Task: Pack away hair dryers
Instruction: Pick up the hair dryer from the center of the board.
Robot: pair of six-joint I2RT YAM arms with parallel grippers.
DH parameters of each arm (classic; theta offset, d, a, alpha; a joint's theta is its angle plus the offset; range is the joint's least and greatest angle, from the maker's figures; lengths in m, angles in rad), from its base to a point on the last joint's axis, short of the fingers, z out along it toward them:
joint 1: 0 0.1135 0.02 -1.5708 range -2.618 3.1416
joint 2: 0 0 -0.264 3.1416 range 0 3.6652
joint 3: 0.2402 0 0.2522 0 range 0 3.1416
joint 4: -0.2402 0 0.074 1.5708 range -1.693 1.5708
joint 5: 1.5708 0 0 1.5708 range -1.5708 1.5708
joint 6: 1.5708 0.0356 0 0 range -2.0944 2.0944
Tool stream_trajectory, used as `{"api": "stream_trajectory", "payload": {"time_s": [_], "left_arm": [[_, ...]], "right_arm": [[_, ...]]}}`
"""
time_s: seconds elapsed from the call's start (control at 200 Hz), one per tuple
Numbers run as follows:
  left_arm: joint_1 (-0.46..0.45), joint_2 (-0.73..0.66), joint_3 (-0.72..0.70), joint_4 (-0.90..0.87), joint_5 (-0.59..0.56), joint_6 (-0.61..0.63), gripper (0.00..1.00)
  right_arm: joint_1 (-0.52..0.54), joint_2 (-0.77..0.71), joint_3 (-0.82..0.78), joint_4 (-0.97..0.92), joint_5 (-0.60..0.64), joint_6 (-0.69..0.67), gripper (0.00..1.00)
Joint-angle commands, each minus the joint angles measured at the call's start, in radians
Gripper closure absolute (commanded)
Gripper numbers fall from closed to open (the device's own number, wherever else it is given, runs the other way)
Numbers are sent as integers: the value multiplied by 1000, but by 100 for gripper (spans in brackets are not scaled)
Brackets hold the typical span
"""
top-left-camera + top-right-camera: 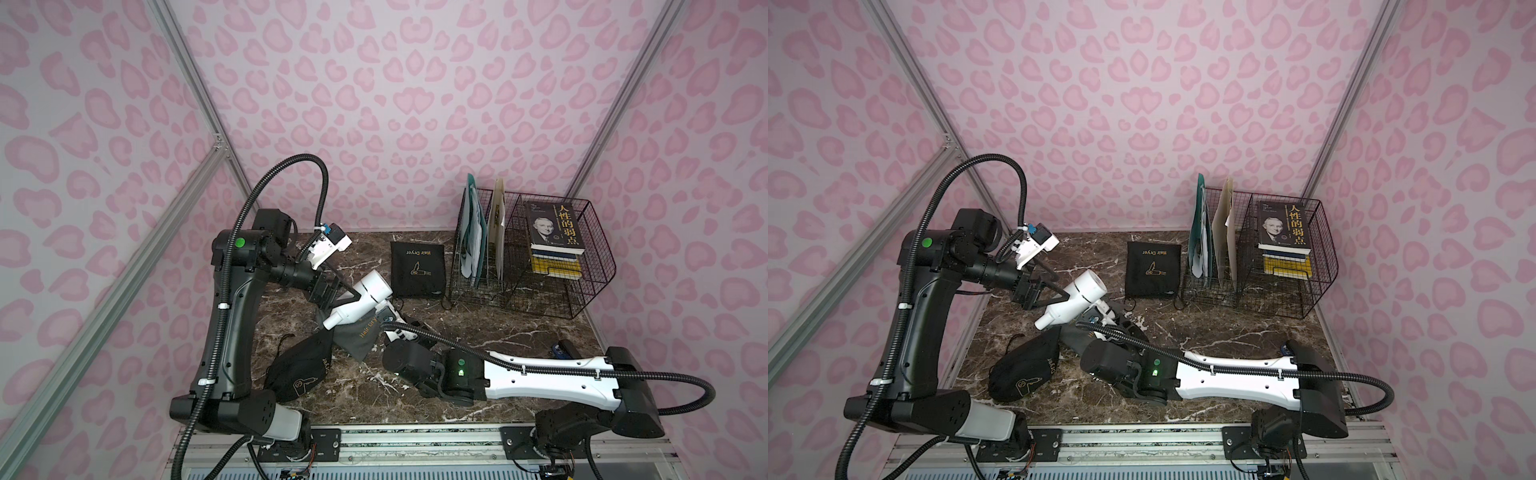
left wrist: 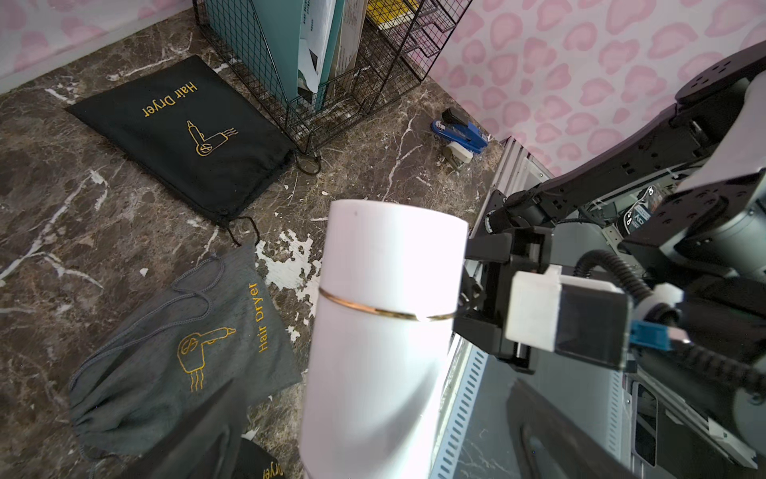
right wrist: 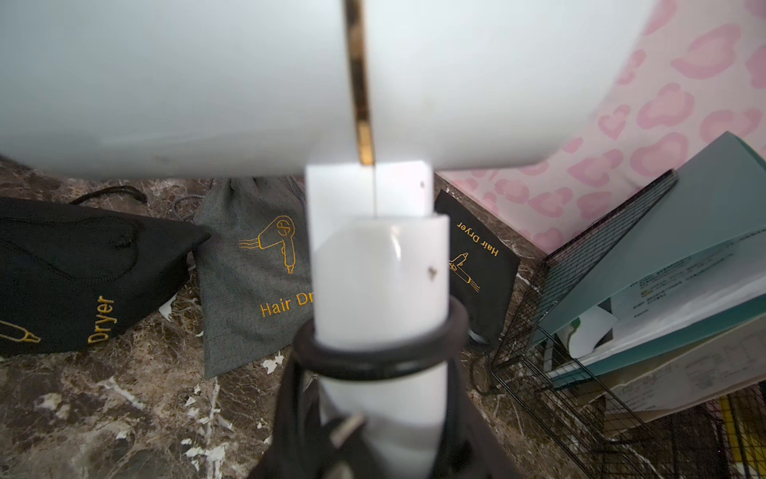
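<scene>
While your right gripper (image 3: 379,414) pinches the white hair dryer (image 1: 361,299) by its handle, raised well above the grey pouch (image 1: 360,337), your left gripper (image 2: 373,390) stands spread astride the barrel, seemingly clear of it. You do best, probably, to close it squarely on the barrel before the right loosens; otherwise the dryer may swing and drop beside the pouch.

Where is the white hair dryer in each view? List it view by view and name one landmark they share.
In a top view: the white hair dryer is over mid-table, left of the flat black pouch.
In a top view: same place, left of that pouch.
Left wrist: its barrel fills the middle, close up; pouch beyond.
Right wrist: barrel and handle block the middle; pouch behind.
Shared landmark: the flat black pouch.
</scene>
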Motion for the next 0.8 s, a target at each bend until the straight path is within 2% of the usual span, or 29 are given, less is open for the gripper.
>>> {"api": "stream_trajectory", "payload": {"time_s": [0.0, 0.315, 0.57, 0.795], "left_arm": [[-2, 18, 11, -219, 56, 77, 3], [-114, -6, -50, -223, -30, 114, 4], [-119, -16, -64, -223, -44, 120, 6], [-132, -10, -88, -223, -22, 122, 13]], "right_arm": [[14, -6, -5, 69, 65, -25, 100], [25, 20, 9, 108, 121, -94, 100], [30, 15, 3, 118, 137, -108, 100], [45, 1, -2, 145, 160, -124, 100]]}}
